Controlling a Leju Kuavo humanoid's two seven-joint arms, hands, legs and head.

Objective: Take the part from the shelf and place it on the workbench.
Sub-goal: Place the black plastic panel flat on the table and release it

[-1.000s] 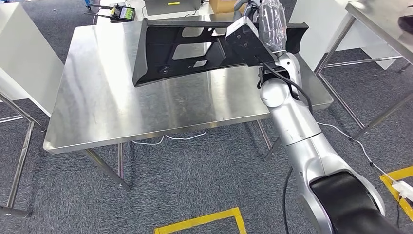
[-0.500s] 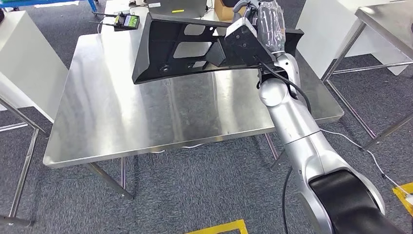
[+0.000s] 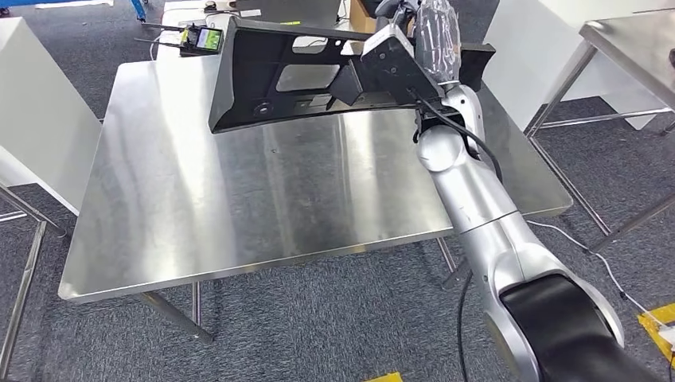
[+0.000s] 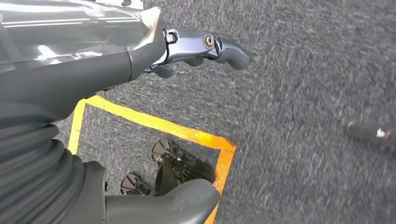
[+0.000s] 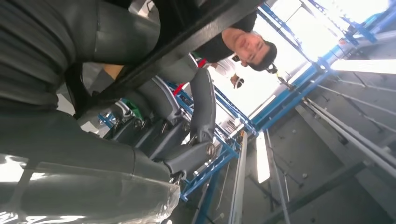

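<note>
Head view: my right hand (image 3: 434, 36) grips the black part (image 3: 294, 76) above the workbench (image 3: 199, 199) far edge, left hand (image 4: 196, 46) empty, fingers apart; carry step, next lower it flat.

Long black plastic part (image 3: 286, 76) with cut-out openings, held tilted above the steel workbench (image 3: 239, 199)

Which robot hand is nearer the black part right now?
Right. The right robot hand holds the black part above the workbench. The left robot hand hangs over the carpet floor, holding nothing.
</note>
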